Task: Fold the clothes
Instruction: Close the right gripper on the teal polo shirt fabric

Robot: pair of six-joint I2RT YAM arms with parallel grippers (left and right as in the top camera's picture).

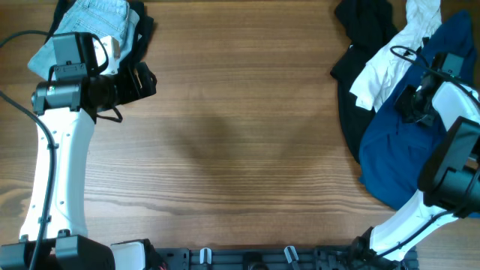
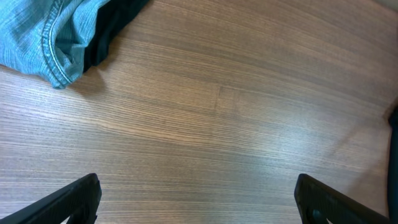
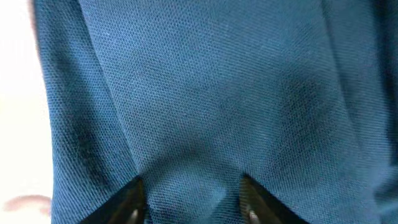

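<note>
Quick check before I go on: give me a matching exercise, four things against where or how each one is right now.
1 left claw
2 right claw
3 denim garment
4 white garment

A in the right-hand pile, on black cloth
B open above the bare table
C far left corner
D tips against the deep-blue shirt

Pairs: 1-B, 2-D, 3-C, 4-A
</note>
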